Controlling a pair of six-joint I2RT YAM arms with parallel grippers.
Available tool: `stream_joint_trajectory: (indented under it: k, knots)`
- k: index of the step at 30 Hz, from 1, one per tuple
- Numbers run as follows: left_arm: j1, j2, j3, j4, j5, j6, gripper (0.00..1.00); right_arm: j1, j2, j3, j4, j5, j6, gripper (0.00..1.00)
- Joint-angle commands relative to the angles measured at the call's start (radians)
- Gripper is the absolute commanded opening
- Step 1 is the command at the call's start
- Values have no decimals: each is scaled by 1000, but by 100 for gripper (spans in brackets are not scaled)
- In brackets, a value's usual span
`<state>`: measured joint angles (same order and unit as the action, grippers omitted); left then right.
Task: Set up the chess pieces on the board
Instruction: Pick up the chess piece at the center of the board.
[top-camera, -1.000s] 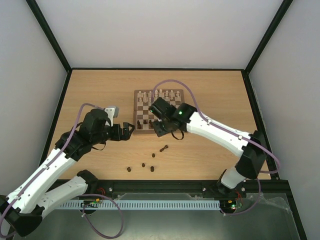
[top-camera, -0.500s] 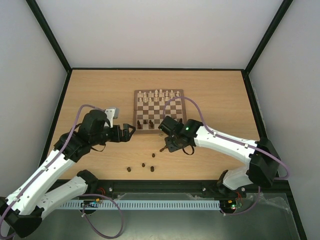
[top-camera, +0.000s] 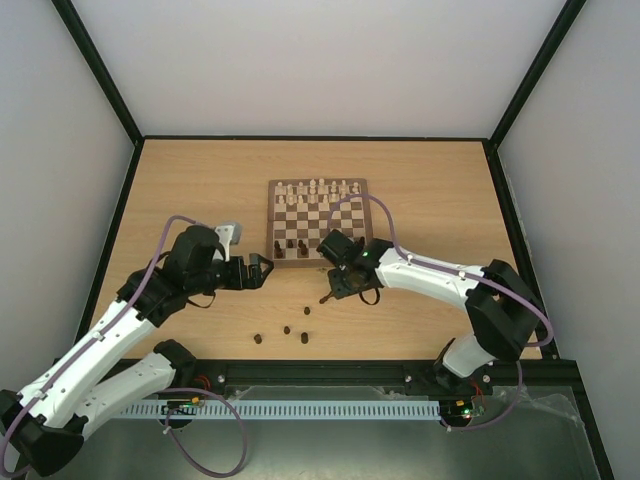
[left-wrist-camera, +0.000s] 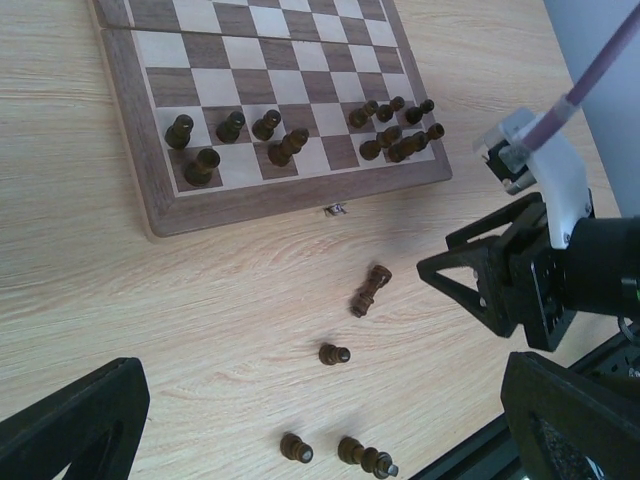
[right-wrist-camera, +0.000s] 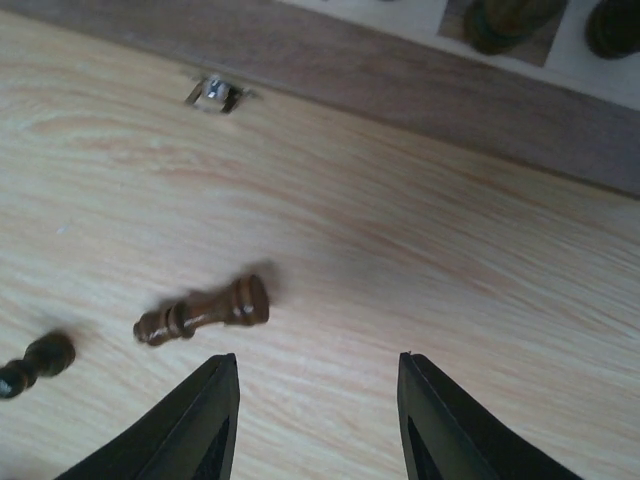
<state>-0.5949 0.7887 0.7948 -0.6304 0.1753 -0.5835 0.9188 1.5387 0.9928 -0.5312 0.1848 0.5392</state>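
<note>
While the left pincer (top-camera: 262, 268) sits spread wide beside the board (left-wrist-camera: 250, 205), the right pincer (right-wrist-camera: 320, 400) hangs part-spread and empty over the table (right-wrist-camera: 480, 300), just by a toppled dark piece (right-wrist-camera: 205, 311). Most chess pieces (left-wrist-camera: 288, 147) stand on the board's near and far rows; three more, I think, lie loose.

No writing, label, brand, number or sign can be read in any of the views.
</note>
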Motion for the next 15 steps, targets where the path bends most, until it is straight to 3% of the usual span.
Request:
stream_joint_trajectory:
  k: [1, 7, 15]
  knots:
    - [3, 4, -10, 29, 13, -5, 99, -29, 27, -20, 70, -45, -26, 44]
    - [3, 31, -12, 38, 16, 8, 99, -34, 66, -22, 131, -102, -13, 53]
    - [3, 28, -16, 43, 29, 11, 100, -34, 75, -59, 153, -130, 6, 52]
